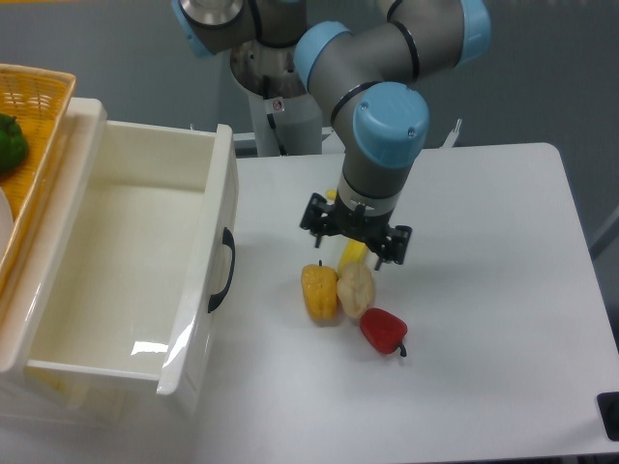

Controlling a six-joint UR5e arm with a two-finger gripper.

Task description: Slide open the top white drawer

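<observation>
The top white drawer (126, 280) stands pulled far out of the cabinet, its deep cream interior bare and in full view. Its curved black handle (224, 271) shows on the panelled front, with nothing touching it. My gripper (355, 237) hangs open to the right of the drawer, well away from the handle. It is high above the yellow banana (352, 253) and the pile of vegetables, with its fingers spread wide and holding nothing.
A yellow pepper (319, 293), a pale vegetable (355, 289) and a red pepper (384, 331) lie together on the white table (484, 290). A yellow wicker basket (29, 106) with a green pepper (10, 143) sits on top of the cabinet at the left.
</observation>
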